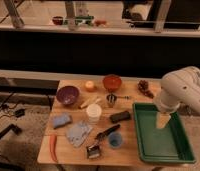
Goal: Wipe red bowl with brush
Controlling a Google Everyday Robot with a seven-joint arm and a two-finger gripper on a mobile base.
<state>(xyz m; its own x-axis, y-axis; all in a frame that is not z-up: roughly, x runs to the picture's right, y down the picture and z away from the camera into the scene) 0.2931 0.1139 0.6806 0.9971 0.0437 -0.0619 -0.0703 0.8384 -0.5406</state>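
1. Orange-red with a darker inside, the red bowl [112, 81] stands upright near the far edge of the wooden counter [70, 154].
2. The brush [102, 140] lies near the front edge, its blocky head closest to that edge and its slim black handle slanting toward a blue cup [115, 140] just beside it.
3. My claw [163, 121] hangs over the green tray [143, 131] at the right, released, grasping nothing, well apart from brush and bowl.
4. Reaching for the handle, I could tip the blue cup, since it crowds the grasp.
5. The black block [120, 116] is as dark as the handle and could be mistaken for it.
6. The way to the bowl passes a white cup [93, 112] and a small metal cup [111, 100], and a low sweep would knock them.
7. Nothing pins the bowl, so hard wiping may slide it backward.
8. The bowl looks smooth and rigid, and the tray is hard with a raised rim.
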